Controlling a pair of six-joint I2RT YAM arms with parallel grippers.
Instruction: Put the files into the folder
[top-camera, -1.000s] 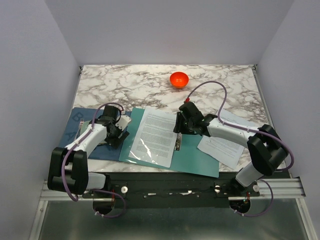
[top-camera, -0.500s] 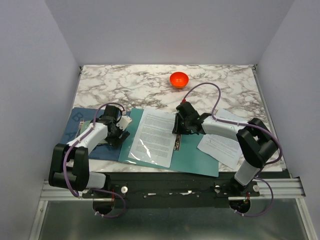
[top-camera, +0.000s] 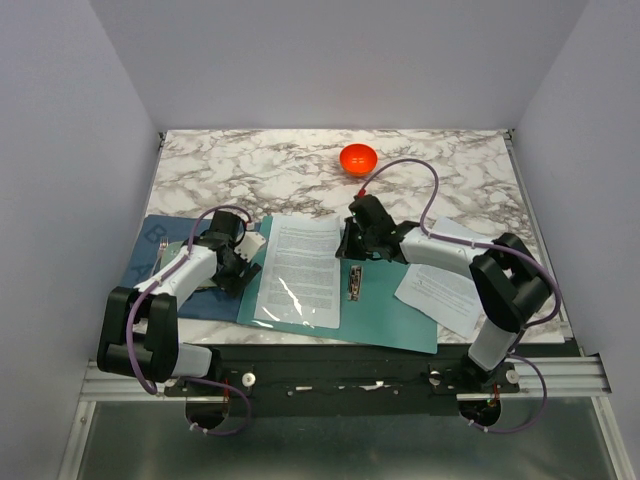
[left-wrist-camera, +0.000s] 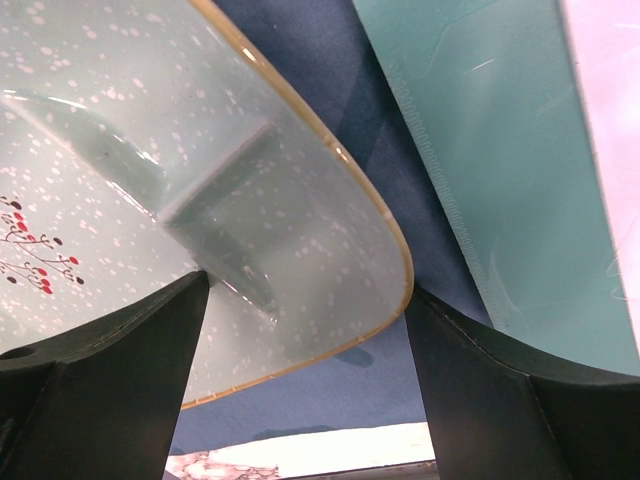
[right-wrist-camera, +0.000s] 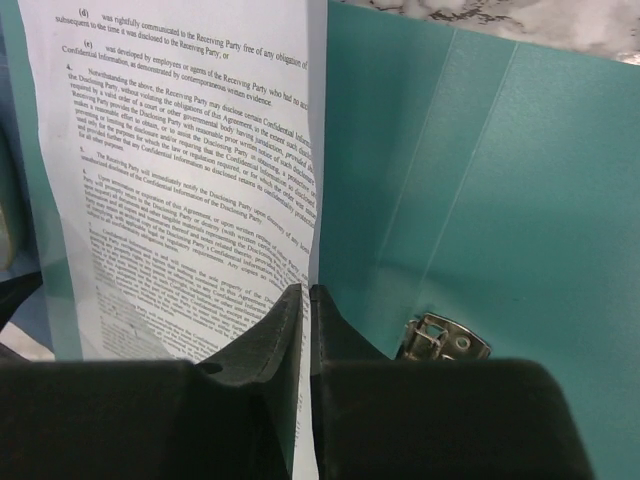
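The teal-green folder (top-camera: 385, 305) lies open at the table's front centre, its metal clip (top-camera: 354, 283) on the inside. A printed white file sheet (top-camera: 300, 270) lies over the folder's left half. My right gripper (top-camera: 350, 243) is shut on this sheet's right edge; in the right wrist view the sheet (right-wrist-camera: 190, 190) is pinched between the jaws beside the folder (right-wrist-camera: 480, 180) and the clip (right-wrist-camera: 443, 340). More file sheets (top-camera: 445, 285) lie under the right arm. My left gripper (top-camera: 238, 268) is open over the pale mint plate (left-wrist-camera: 200, 180) on the dark blue mat (left-wrist-camera: 330, 380), next to the folder's left edge (left-wrist-camera: 500, 170).
An orange-red bowl (top-camera: 357, 158) stands at the back centre of the marble table (top-camera: 250, 170). The dark blue mat (top-camera: 160, 240) with the plate lies at the left. Grey walls close in the back and both sides.
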